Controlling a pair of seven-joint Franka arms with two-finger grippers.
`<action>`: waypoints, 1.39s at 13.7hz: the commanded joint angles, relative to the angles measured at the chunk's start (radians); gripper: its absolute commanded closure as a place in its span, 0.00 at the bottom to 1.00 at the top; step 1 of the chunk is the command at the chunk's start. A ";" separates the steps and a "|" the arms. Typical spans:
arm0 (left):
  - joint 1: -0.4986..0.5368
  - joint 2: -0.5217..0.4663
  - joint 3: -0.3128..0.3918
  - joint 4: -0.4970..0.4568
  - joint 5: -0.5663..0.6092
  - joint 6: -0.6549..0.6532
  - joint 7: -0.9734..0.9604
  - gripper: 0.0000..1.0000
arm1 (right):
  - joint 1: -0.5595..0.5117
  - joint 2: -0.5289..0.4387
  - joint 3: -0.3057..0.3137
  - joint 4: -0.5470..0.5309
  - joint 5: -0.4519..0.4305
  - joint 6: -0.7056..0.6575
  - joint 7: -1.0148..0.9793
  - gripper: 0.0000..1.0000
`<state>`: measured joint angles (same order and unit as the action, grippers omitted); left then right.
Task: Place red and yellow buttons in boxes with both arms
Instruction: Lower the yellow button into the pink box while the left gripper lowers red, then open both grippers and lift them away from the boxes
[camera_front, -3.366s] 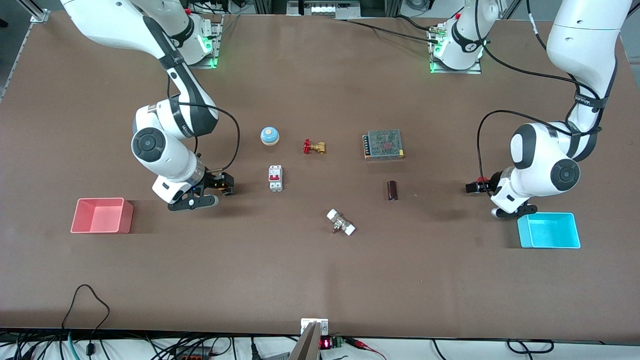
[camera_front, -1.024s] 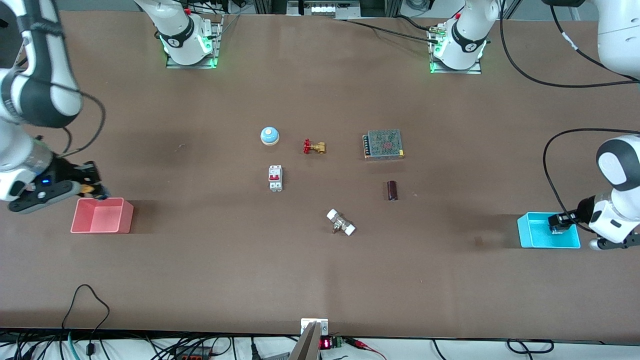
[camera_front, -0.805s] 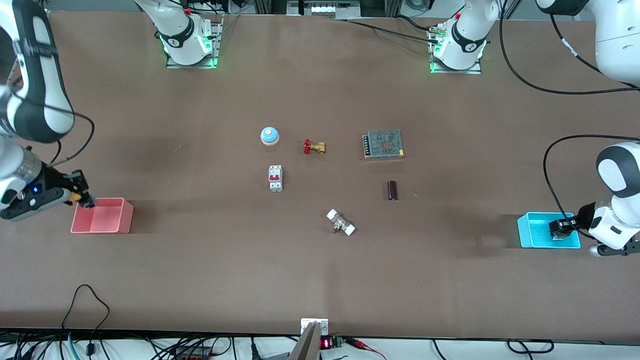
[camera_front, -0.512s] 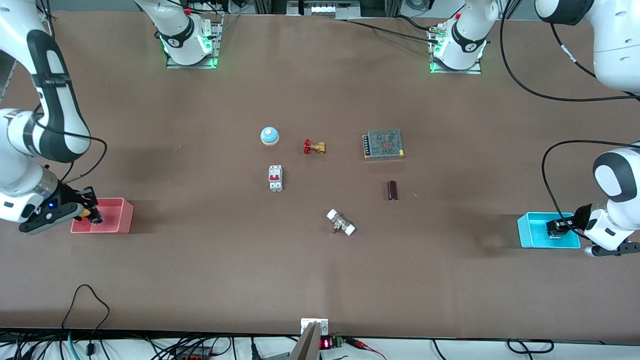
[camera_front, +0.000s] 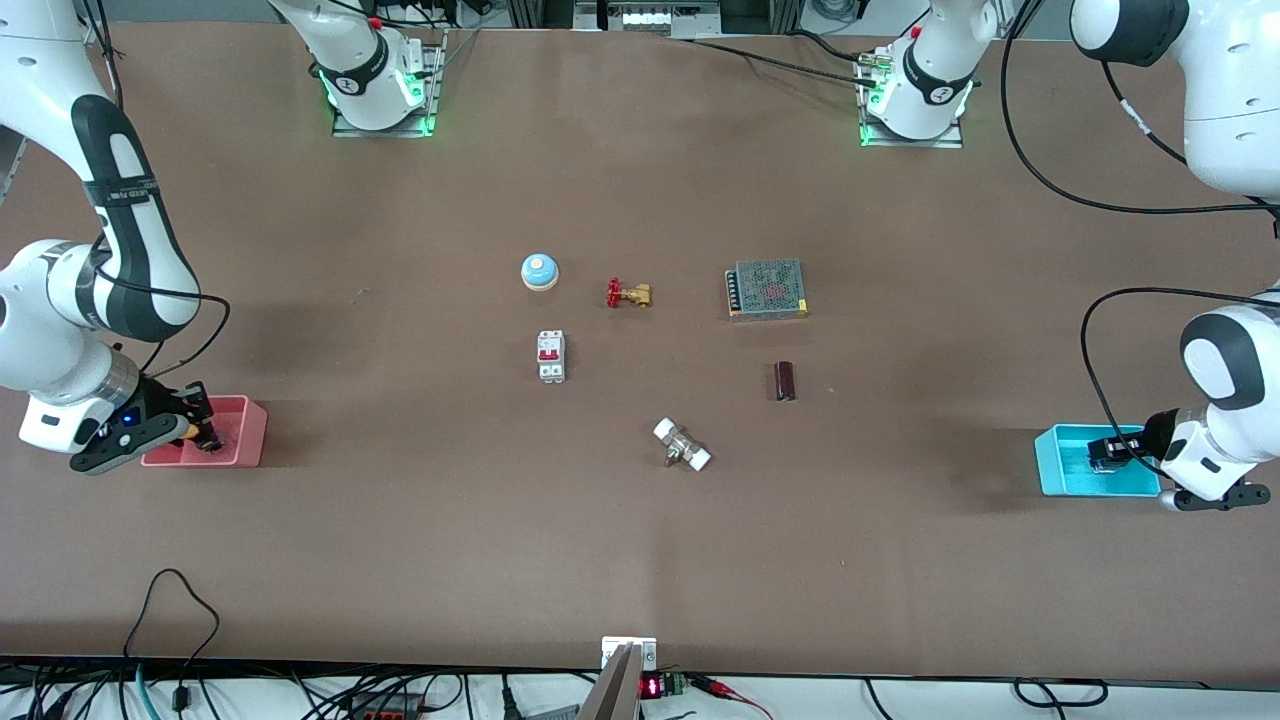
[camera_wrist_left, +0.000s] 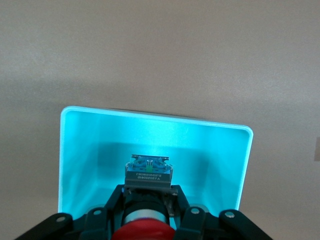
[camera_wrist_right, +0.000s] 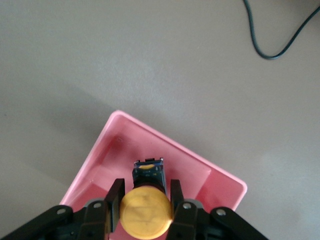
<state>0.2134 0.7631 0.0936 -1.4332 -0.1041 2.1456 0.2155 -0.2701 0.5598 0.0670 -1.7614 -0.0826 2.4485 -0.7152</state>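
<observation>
My right gripper (camera_front: 203, 433) is shut on the yellow button (camera_wrist_right: 146, 209) and holds it above the pink-red box (camera_front: 240, 440), at the right arm's end of the table. In the right wrist view the fingers (camera_wrist_right: 114, 197) flank the orange-yellow cap over the pink box's floor (camera_wrist_right: 170, 155). My left gripper (camera_front: 1102, 455) is shut on the red button (camera_wrist_left: 148, 172) inside the cyan-blue box (camera_front: 1065, 470), at the left arm's end. The left wrist view shows the red cap between the jaws and the cyan wall (camera_wrist_left: 150, 120) around it.
Mid-table stand a light-blue dome (camera_front: 539, 271), a brass valve with a red handle (camera_front: 628, 293), a white circuit breaker (camera_front: 550, 356), a meshed power supply (camera_front: 767, 288), a dark cylinder (camera_front: 785, 380) and a white-ended fitting (camera_front: 682, 445).
Both arms carried their buttons from nearer the middle of the table outward to the boxes. Over the last second the right gripper has sunk lower over its box.
</observation>
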 joint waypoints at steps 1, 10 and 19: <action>0.003 0.035 0.001 0.053 -0.019 -0.023 0.030 0.83 | -0.017 0.002 0.008 -0.015 0.003 0.006 -0.027 0.72; 0.003 0.061 0.001 0.048 -0.028 -0.023 0.028 0.48 | -0.017 0.029 0.008 -0.015 0.006 0.023 -0.024 0.60; -0.020 -0.109 -0.006 -0.007 -0.025 -0.128 0.022 0.00 | -0.017 0.026 0.008 -0.013 0.004 0.023 -0.024 0.26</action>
<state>0.2067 0.7641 0.0898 -1.4033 -0.1055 2.0977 0.2185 -0.2758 0.5919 0.0668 -1.7695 -0.0824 2.4620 -0.7199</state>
